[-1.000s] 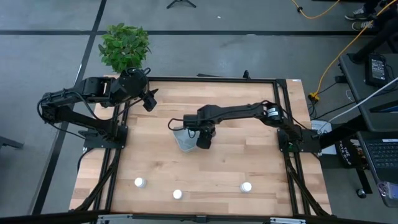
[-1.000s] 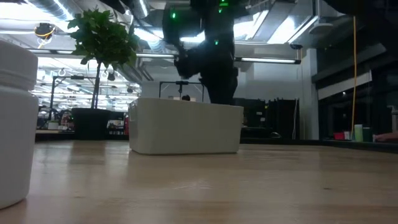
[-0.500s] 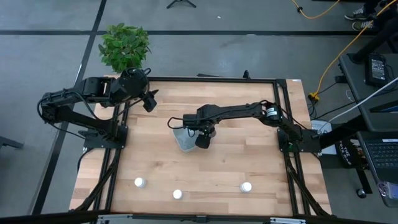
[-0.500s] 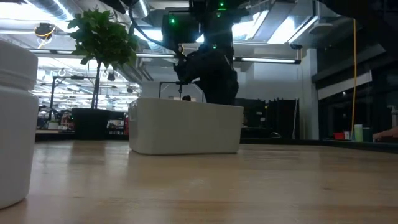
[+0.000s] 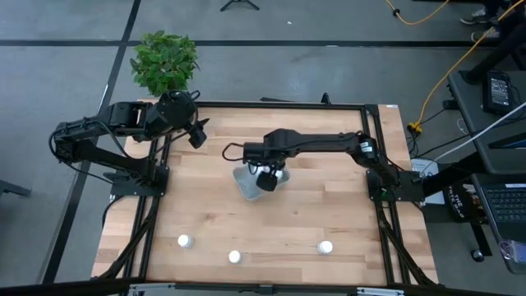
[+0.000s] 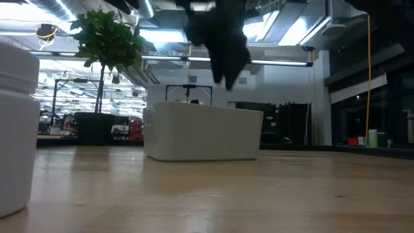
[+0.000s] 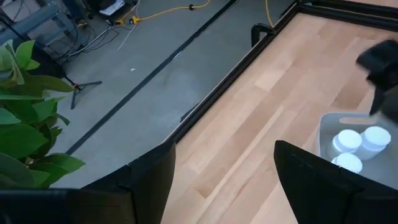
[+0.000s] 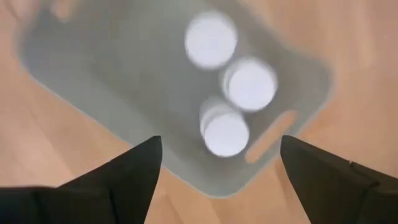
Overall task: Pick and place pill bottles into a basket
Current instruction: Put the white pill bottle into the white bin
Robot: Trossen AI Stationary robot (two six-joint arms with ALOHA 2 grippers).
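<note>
My right gripper [image 5: 266, 182] hangs over the basket [image 5: 243, 186] in the middle of the table [image 5: 329, 214], above its rim and touching nothing. Through my right wrist camera I look straight down between my two fingers [image 8: 118, 180], which stand wide apart with nothing held between them. Below them the basket [image 8: 112, 106] holds three bottles [image 8: 250, 84], caps up, clustered toward one end; two of them look to be touching, though the blur leaves me unsure.

In the low view the basket [image 6: 204, 133] sits flat on the wood, and my right arm comes down from above it, its tip clear of the rim. One bottle [image 6: 18, 126] stands very near that camera at the left edge.

Three more bottles [image 5: 185, 241] stand upright in a loose row along the near edge of the table, well apart from each other and from the basket: one to the left, one [image 5: 235, 257] in the middle, one [image 5: 326, 247] to the right.

My left gripper [image 5: 197, 134] waits at the far left corner of the table, near the plant [image 5: 164, 61], with its fingers [image 7: 152, 180] spread and empty. From its wrist camera the basket [image 7: 324, 127] shows farther off with the three caps inside.
</note>
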